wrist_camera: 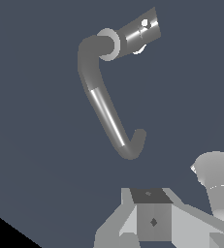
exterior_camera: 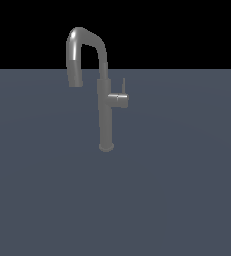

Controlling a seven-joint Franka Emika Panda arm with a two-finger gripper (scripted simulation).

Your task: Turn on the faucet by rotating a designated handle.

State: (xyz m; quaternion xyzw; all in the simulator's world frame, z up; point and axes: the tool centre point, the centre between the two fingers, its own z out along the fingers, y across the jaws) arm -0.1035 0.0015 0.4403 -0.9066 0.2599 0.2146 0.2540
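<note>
Tall slim grey metal faucet (exterior_camera: 105,110), stub handle (exterior_camera: 120,98) mid-frame, lever rod vertical — claw (wrist_camera: 152,220) well apart, grip state unreadable.

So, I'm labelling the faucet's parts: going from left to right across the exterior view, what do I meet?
The spout's downturned end → the faucet's upright column → the handle, its thin lever pointing up. No gripper shows in that view.
</note>
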